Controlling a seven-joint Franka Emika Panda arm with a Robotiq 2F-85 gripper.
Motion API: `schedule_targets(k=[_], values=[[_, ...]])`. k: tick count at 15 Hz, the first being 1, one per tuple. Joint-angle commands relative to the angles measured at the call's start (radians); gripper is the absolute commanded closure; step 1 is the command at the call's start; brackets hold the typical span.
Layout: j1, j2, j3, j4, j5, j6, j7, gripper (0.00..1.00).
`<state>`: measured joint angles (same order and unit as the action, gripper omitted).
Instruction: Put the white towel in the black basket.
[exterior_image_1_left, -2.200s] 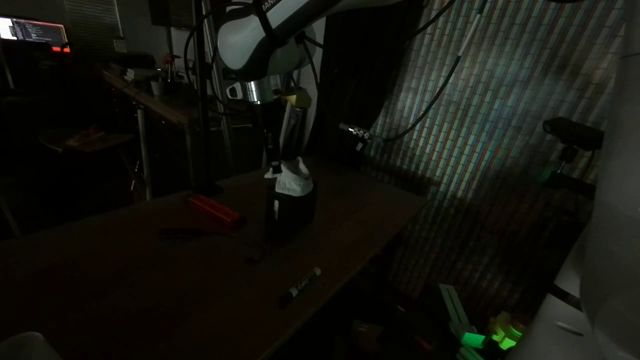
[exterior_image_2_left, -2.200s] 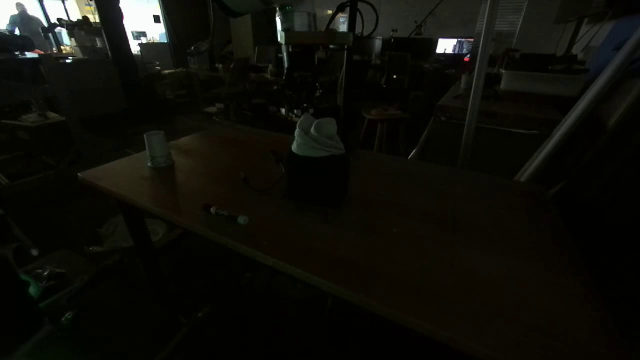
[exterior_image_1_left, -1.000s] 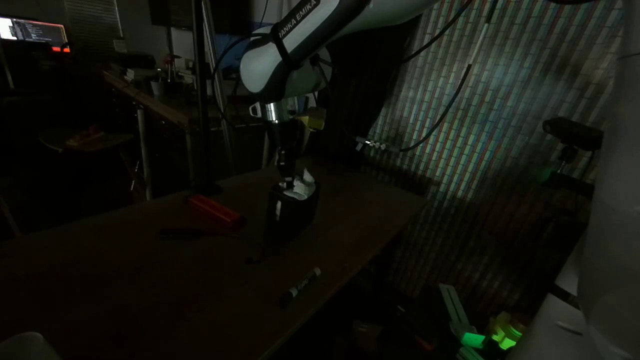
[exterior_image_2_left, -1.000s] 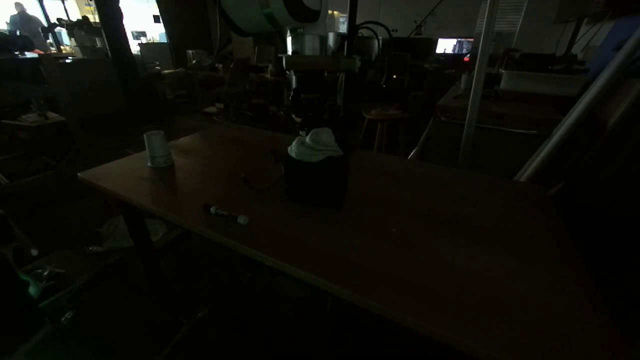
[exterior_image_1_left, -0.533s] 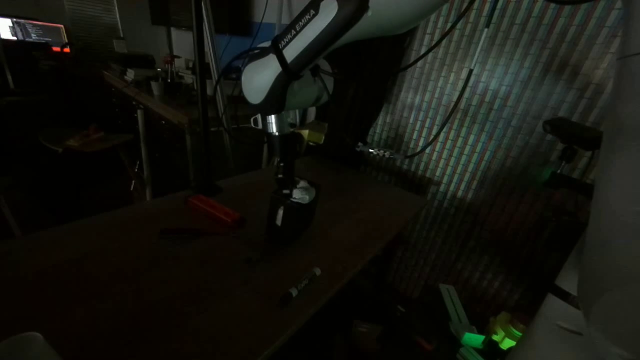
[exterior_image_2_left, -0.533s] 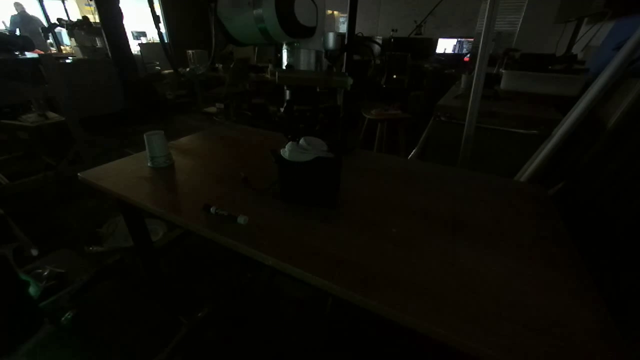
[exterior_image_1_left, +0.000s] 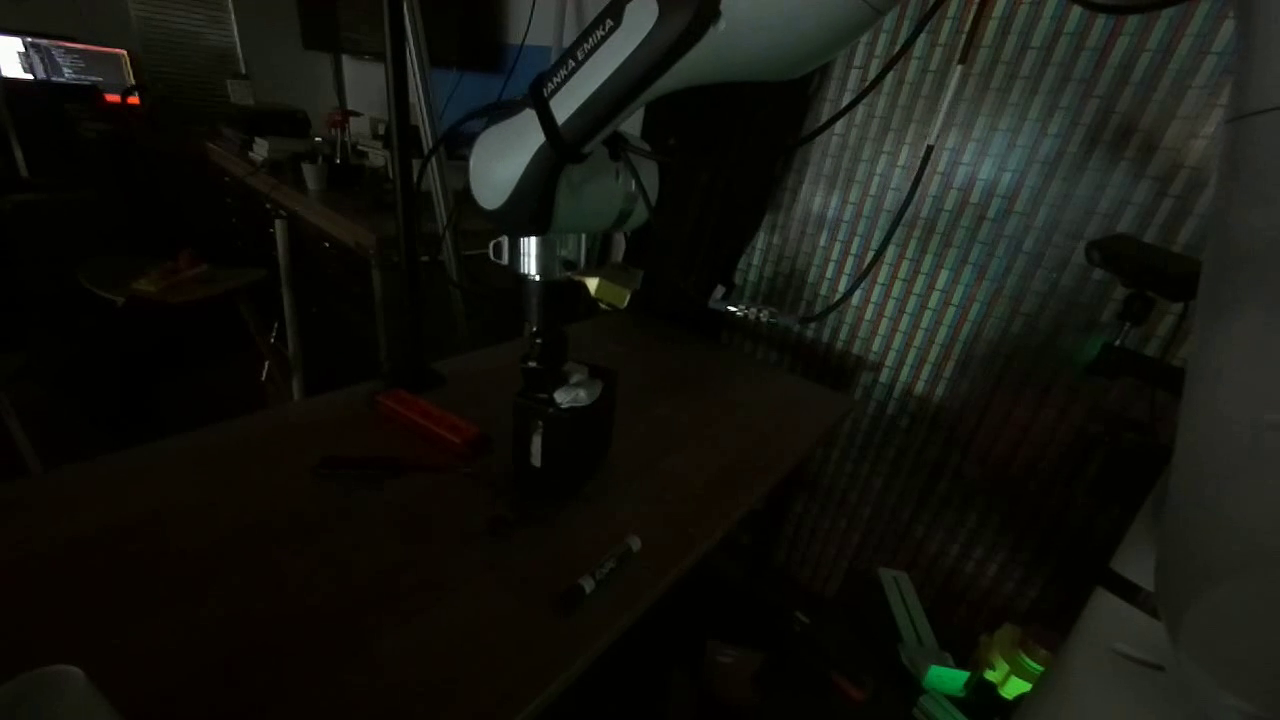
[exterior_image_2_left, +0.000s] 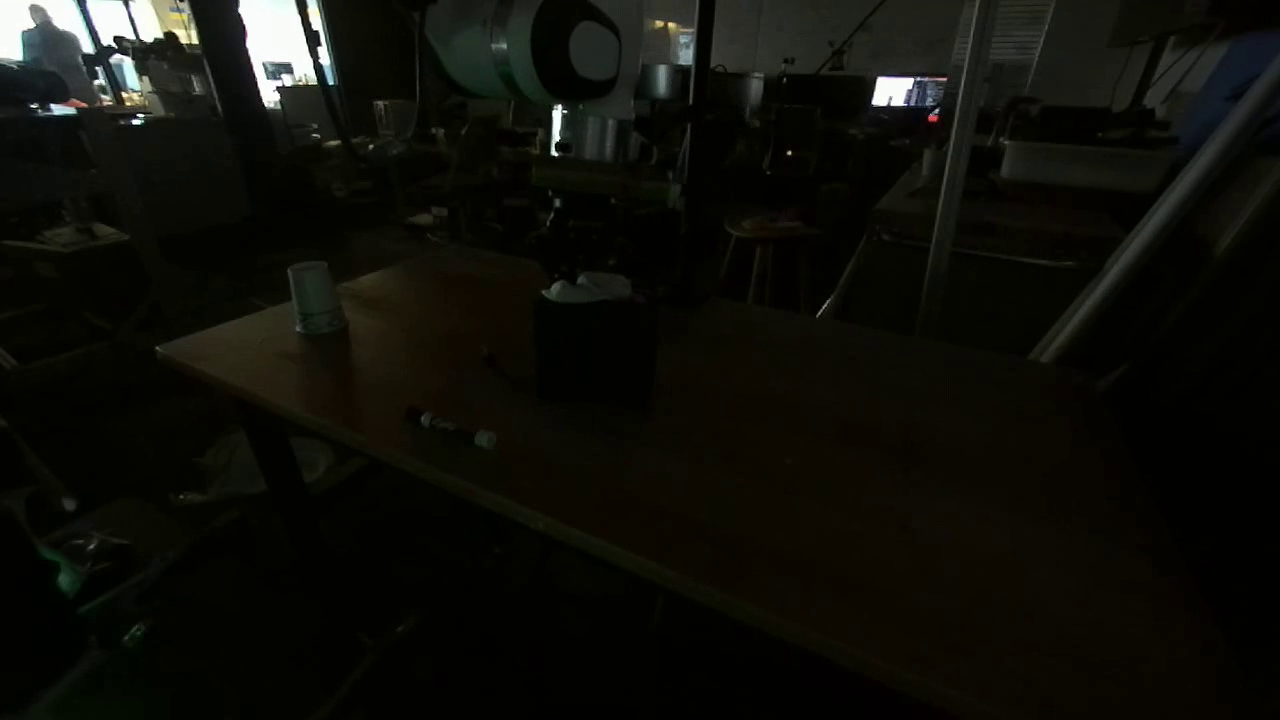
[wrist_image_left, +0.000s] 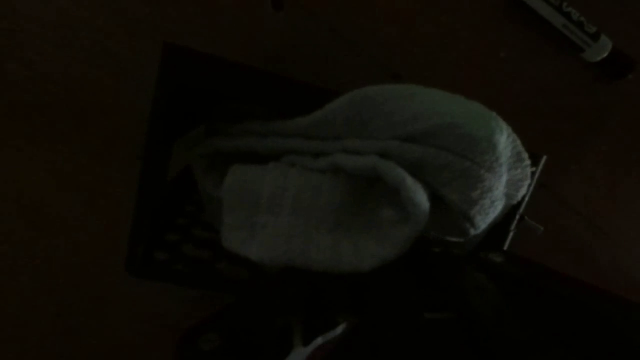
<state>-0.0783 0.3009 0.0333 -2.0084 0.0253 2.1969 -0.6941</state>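
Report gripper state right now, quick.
Gripper: cannot tell whether open or closed, or still gripping the towel; too dark.

The table bears a black basket; marker; cup; red object.

Watching the white towel, barely peeking over the rim of the black basket on the dim table. Making out the gripper just behind, hanging there too dark to read. Spotting a marker lying near the front edge, now catching a pale cup standing well apart from the basket, near a corner.
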Motion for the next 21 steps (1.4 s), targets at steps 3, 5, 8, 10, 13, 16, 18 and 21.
schedule_targets(k=[3,5,8,10,13,16,18,21], values=[[-0.008,0.015,0.047,-0.009,0.096,0.045,-0.047,0.97],[-0.009,-0.010,0.045,-0.021,0.098,0.036,-0.042,0.84],[-0.011,-0.058,0.033,-0.037,0.082,0.026,-0.024,0.54],[-0.007,-0.089,0.023,-0.044,0.063,0.018,-0.011,0.39],[0.002,-0.145,0.009,-0.054,0.038,0.012,0.005,0.16],[0.010,-0.203,-0.002,-0.065,0.006,0.009,0.019,0.04],[0.015,-0.228,-0.004,-0.072,-0.016,0.009,0.034,0.32],[0.025,-0.248,-0.002,-0.088,-0.039,0.011,0.061,0.48]])
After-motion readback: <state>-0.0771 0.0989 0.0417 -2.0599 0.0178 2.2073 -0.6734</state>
